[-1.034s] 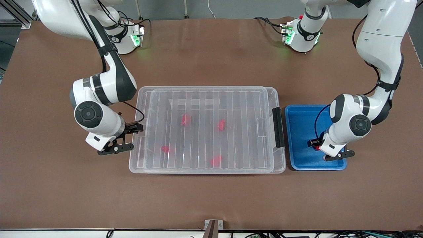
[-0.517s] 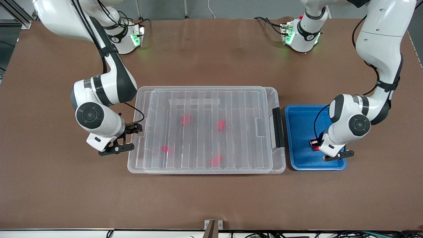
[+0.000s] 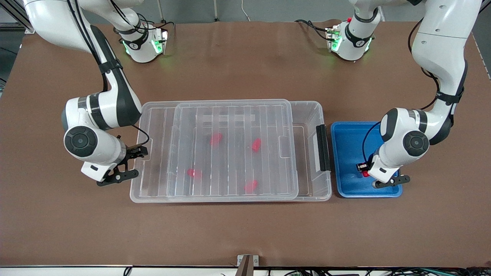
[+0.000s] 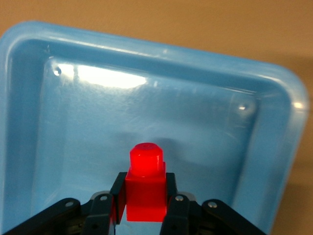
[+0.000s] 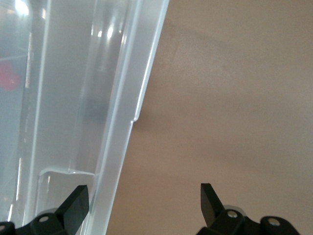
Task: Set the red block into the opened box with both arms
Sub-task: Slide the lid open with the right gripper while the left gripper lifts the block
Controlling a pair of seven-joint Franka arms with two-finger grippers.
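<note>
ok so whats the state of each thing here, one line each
lid: slid partway off toward the right arm's end, box part open
box: gap open at its handle end, four red blocks inside
red block: pinched upright in the left hand
left hand: shut on the red block, low in the blue tray
right hand: open, straddling the lid's rim

surface: brown table, matte, fills the front view
centre: clear box, long side across, black handle at its 3 o'clock end
lid: ribbed lid rests on the box, shifted toward 9 o'clock, overhanging that end
3 o'clock of the box: blue tray, just beside the handle
</note>
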